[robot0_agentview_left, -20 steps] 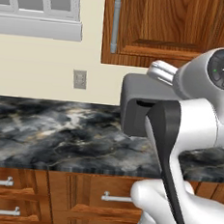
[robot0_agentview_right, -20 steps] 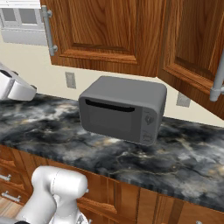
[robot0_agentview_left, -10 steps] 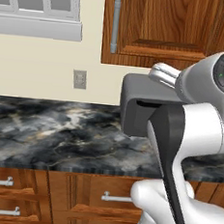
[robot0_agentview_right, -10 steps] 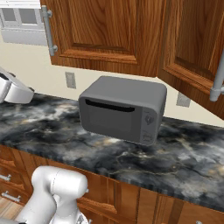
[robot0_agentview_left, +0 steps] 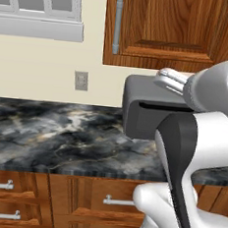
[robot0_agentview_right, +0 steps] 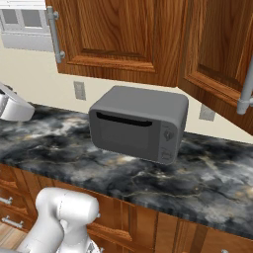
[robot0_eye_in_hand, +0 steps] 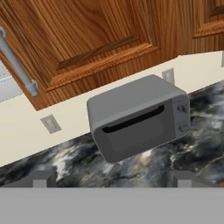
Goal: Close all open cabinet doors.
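Observation:
Two reddish-brown cabinet doors hang above the counter. The left door (robot0_agentview_right: 113,34) lies flush with the cabinet face, its bar handle (robot0_agentview_right: 55,34) at its left edge; it also shows in the left base view (robot0_agentview_left: 169,22) and in the hand view (robot0_eye_in_hand: 87,35). The right door (robot0_agentview_right: 222,49) stands ajar, swung out toward me, with its handle (robot0_agentview_right: 245,86) at its free edge. My gripper (robot0_eye_in_hand: 111,178) is open, its fingertips (robot0_eye_in_hand: 41,177) wide apart with nothing between them. It hangs back from the wall and looks at the microwave and the left door.
A grey microwave (robot0_agentview_right: 138,123) sits on the dark marble counter (robot0_agentview_right: 59,153) under the doors. Wall outlets (robot0_agentview_left: 81,80) sit on the cream wall, a window (robot0_agentview_left: 37,5) is at upper left, and drawer fronts (robot0_agentview_left: 9,195) run below the counter. My own arm (robot0_agentview_left: 197,143) blocks the right of the left base view.
My arm has drifted slightly to the right and down in the left base view. The doors and the microwave have not moved.

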